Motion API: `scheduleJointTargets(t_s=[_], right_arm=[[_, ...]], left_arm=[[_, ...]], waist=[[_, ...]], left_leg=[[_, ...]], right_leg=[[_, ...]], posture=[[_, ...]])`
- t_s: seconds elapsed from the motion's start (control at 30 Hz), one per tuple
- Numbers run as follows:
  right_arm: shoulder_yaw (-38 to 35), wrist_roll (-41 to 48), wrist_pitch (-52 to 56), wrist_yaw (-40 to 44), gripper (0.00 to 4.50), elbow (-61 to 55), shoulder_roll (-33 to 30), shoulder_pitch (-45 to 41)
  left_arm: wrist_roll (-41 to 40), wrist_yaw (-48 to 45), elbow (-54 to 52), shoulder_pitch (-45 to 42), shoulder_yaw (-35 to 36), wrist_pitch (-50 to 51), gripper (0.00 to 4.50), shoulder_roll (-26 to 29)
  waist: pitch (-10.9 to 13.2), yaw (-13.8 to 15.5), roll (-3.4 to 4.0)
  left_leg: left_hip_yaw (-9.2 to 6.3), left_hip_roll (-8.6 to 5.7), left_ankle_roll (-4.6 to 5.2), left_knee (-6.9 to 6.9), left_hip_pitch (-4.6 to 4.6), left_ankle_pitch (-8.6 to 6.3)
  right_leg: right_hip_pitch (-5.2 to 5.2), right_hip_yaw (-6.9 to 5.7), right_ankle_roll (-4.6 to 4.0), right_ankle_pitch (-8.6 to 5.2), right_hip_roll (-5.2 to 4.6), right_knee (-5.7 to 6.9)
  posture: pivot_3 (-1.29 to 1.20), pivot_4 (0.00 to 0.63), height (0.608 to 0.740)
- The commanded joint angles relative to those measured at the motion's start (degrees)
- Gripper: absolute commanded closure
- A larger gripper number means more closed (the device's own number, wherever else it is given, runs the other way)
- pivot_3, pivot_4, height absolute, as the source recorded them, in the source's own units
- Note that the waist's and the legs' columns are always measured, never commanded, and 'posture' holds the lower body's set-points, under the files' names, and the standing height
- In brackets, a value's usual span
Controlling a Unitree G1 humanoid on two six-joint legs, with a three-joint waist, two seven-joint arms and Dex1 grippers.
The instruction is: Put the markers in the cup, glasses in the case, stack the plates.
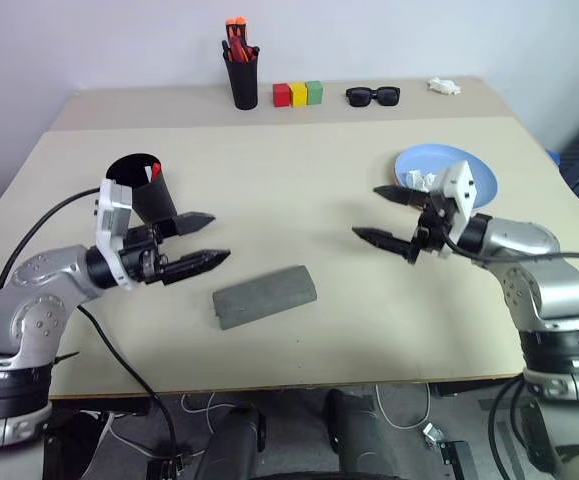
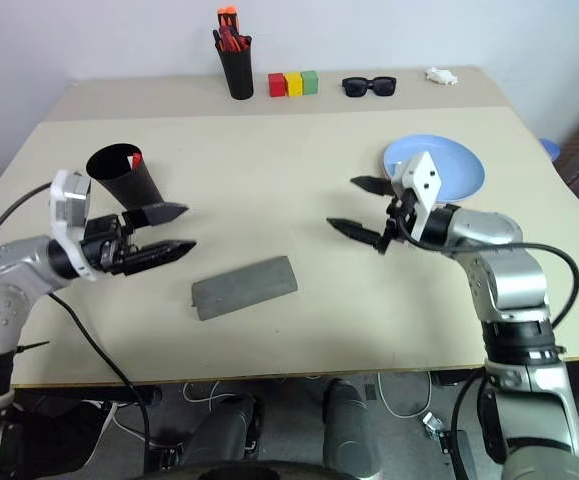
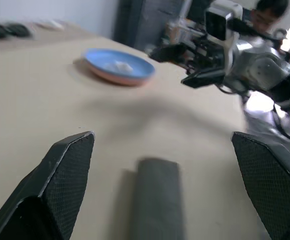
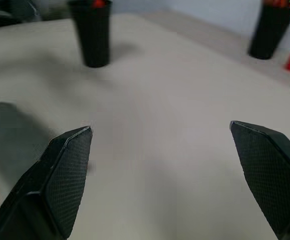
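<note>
Bench: pale beige bench (image 1: 299,190) carrying everything.
Case: the grey, felt-like rectangular glasses case (image 1: 265,296) lies closed and at a slant near the front edge, between the two arms and nearest the viewer.
Left hand: the left hand (image 1: 199,241) is held level just left of the case, its two black fingers spread wide with nothing between them, pointing toward the middle.
Right hand: the right hand (image 1: 386,215) is held level on the right, fingers wide apart and empty, pointing toward the middle.
Cup: the tall black plastic tumbler (image 1: 145,187) stands just behind the left hand; a red marker end (image 1: 153,171) shows inside at its rim.
Plates: the light blue round plate (image 1: 455,166) sits behind the right hand; in the left wrist view a salmon pink edge (image 3: 115,78) shows beneath it, so the two are stacked. Something small and white lies on top.
Far edge: narrow black pen holder (image 1: 243,77) with orange-tipped pens, red, yellow and green blocks (image 1: 298,94), thick black sunglasses (image 1: 373,96), a small white object (image 1: 445,87).
</note>
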Motion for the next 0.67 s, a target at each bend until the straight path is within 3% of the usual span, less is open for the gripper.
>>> scheduleJointTargets(t_s=[0.03,0.17,0.43,0.67], right_arm=[[-2.78,7.76,8.51,3.81,0.02,-8.22,-6.17,2.10],[-6.31,9.50,7.27,7.49,0.02,-8.04,-10.48,4.96],[-5.80,6.36,0.79,5.19,0.02,-11.29,-9.24,9.52],[-6.11,4.52,-0.08,5.46,0.02,-9.37,-12.01,9.56]], left_arm=[[-1.92,-0.19,-2.64,2.11,4.35,-0.69,0.00,1.44],[-1.10,-0.26,-4.33,4.21,3.92,-1.99,0.00,1.07],[3.41,-0.44,-1.48,4.30,1.01,-7.07,0.00,-0.12],[3.99,3.85,-3.63,2.57,-2.16,-7.11,0.00,-3.73]], waist=[[0.00,0.02,-0.01],[-0.01,0.33,-0.04],[-0.03,1.60,-0.05],[-0.03,1.47,-0.06]], left_leg=[[0.00,0.01,0.00,0.02,0.00,0.00],[-0.01,0.02,0.01,0.23,0.00,-0.01],[0.02,0.01,0.03,0.28,-0.01,-0.02],[0.01,0.01,0.03,0.31,0.00,-0.02]], right_leg=[[0.00,0.00,-0.01,0.00,0.01,0.02],[0.17,-0.04,-0.01,-0.01,0.02,-0.04],[0.19,-0.03,0.00,-0.01,0.02,-0.05],[0.22,-0.05,0.00,-0.01,0.00,-0.06]], posture=[[0.00,0.150,0.740],[0.00,0.150,0.740],[0.00,0.150,0.740],[0.00,0.150,0.740]])
